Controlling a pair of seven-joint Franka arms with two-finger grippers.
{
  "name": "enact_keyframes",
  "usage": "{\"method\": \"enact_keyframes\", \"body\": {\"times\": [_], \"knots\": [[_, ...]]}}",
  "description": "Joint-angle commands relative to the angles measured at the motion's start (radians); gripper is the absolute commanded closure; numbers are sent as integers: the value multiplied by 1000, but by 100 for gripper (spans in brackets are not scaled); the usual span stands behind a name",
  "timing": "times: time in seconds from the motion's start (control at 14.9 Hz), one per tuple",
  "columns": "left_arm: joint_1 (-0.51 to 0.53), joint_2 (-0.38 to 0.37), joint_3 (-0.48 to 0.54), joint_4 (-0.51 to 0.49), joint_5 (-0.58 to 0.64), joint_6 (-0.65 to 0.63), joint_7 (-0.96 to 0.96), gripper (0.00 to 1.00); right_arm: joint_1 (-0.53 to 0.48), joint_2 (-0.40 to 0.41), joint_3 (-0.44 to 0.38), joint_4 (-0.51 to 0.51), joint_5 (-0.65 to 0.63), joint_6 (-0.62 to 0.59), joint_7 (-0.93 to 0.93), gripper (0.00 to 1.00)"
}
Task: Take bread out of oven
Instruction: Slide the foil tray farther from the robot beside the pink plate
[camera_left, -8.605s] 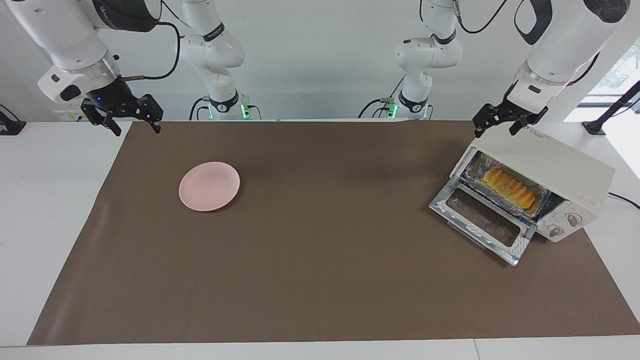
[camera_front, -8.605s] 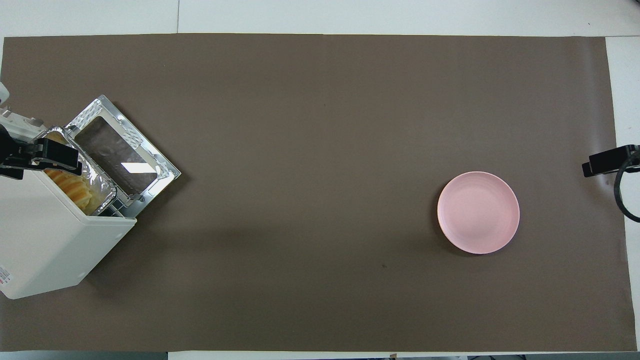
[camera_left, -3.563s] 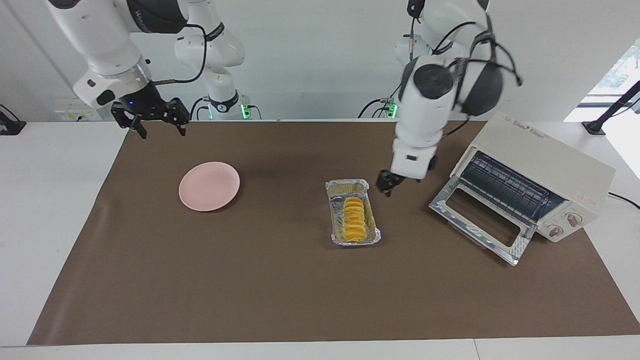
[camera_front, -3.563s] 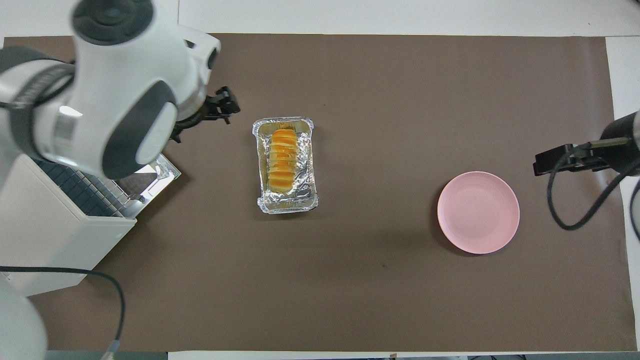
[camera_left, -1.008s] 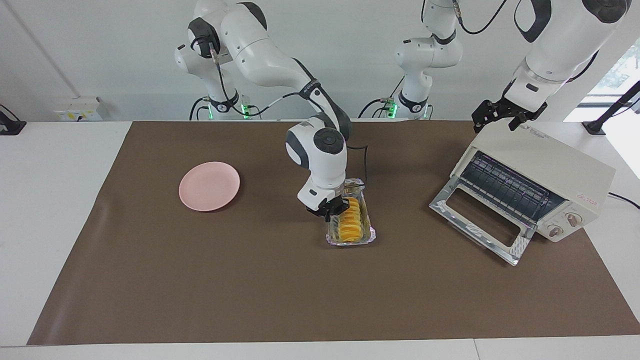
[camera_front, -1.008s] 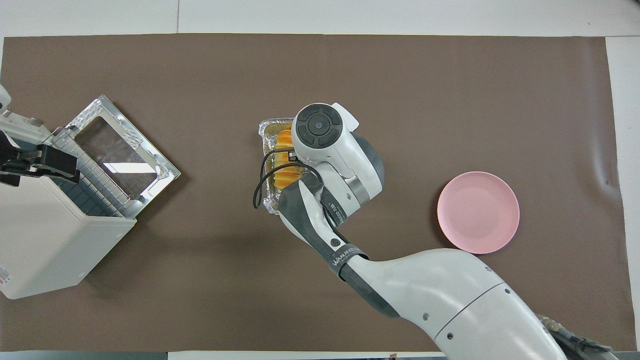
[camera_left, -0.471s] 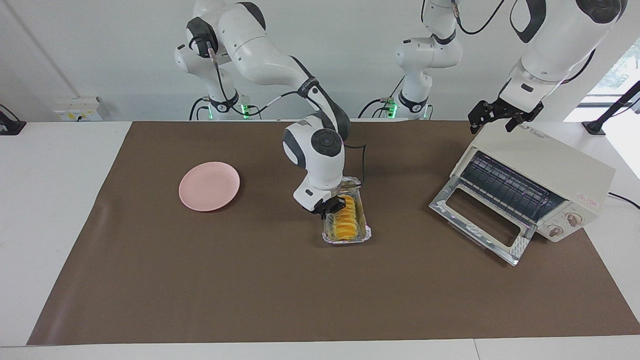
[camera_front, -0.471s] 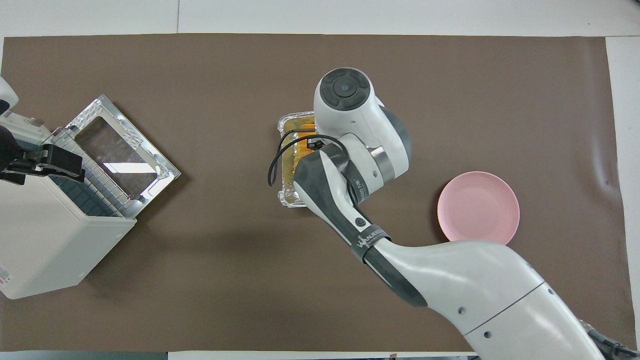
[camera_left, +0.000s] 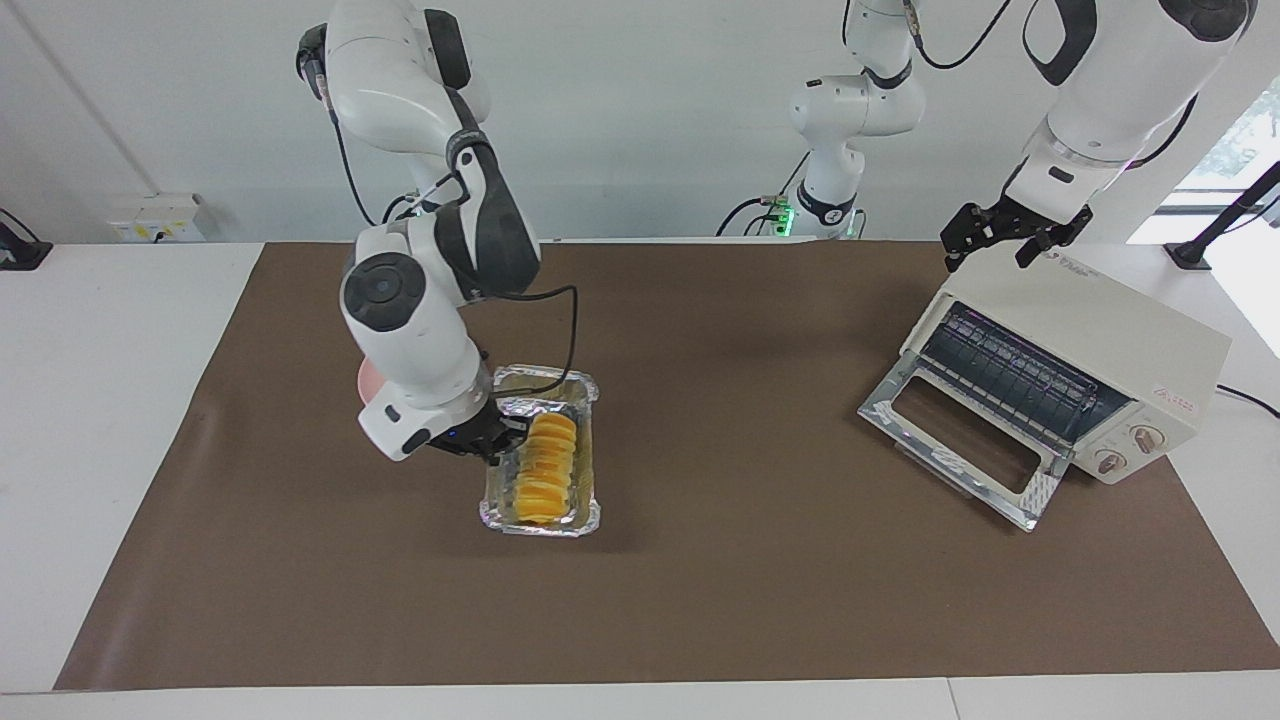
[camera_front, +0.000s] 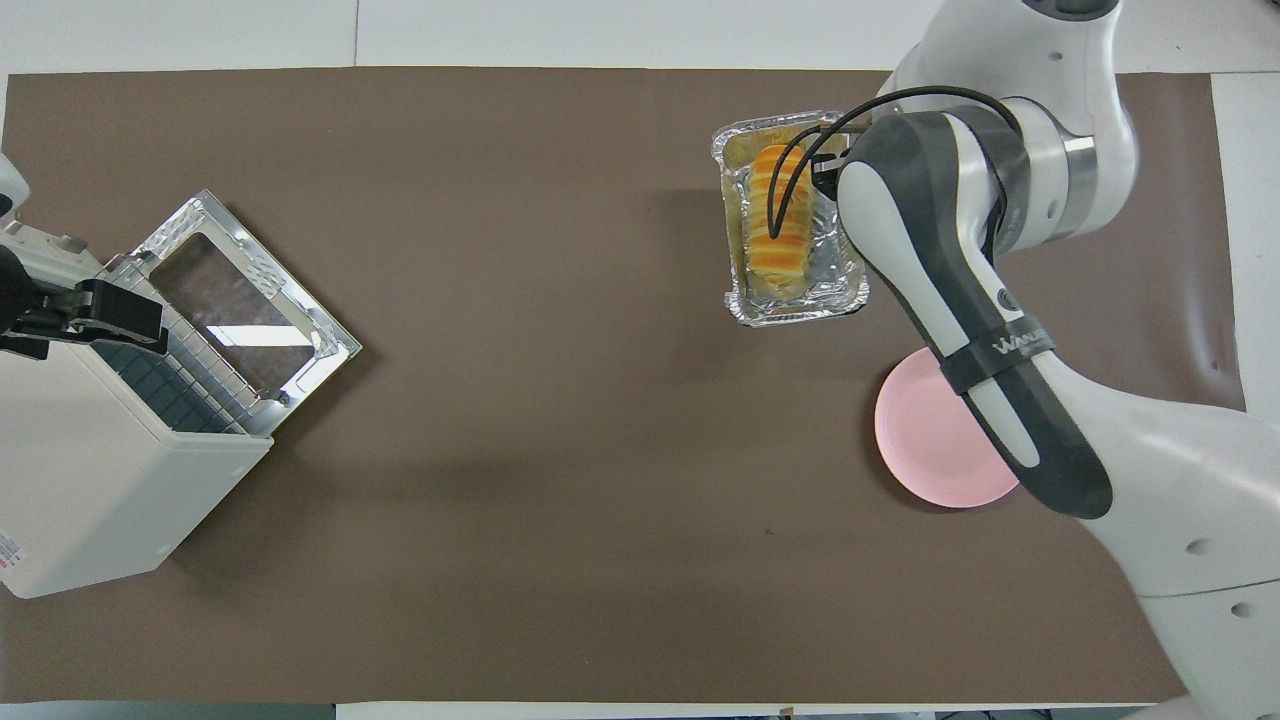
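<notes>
The bread (camera_left: 545, 468), a golden ridged loaf, lies in a crinkled foil tray (camera_left: 540, 527). My right gripper (camera_left: 497, 440) is shut on the tray's long rim and holds it well above the brown mat, beside the pink plate. The overhead view shows the bread (camera_front: 782, 225) and tray (camera_front: 800, 310), with the right arm covering the gripper. The cream oven (camera_left: 1100, 340) stands at the left arm's end, its glass door (camera_left: 960, 440) dropped open and its rack bare. My left gripper (camera_left: 1010, 238) is open over the oven's top edge and waits.
A pink plate (camera_front: 925, 440) lies on the mat, partly under my right arm; only a sliver of the plate (camera_left: 366, 380) shows in the facing view. The brown mat (camera_left: 700, 600) covers the table. The oven (camera_front: 90, 480) fills that corner.
My right gripper has carried the foil tray with the bread from the table's middle toward the right arm's end, next to the plate. The left gripper has stayed over the oven.
</notes>
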Motion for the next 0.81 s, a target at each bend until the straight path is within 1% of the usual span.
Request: {"method": "enact_keyframes", "body": {"times": [0.0,0.2,0.4,0.54,0.67,0.74], "knots": [[16,-22,-9,-31,-18,30,13,0,-78,9,1,-61,8,95,-151,100],[16,-21,-9,-31,-16,30,18,0,-177,27,1,-118,16,195,-282,100],[16,-22,-9,-31,-16,30,13,0,-211,33,1,-190,13,319,-337,100],[11,-22,-8,-26,-16,25,7,0,-224,35,0,-220,6,364,-394,100],[6,-25,-7,-26,-16,17,4,0,-242,27,0,-291,6,453,-441,100],[8,-27,-7,-28,-16,13,4,0,-244,26,1,-294,6,448,-440,85]]}}
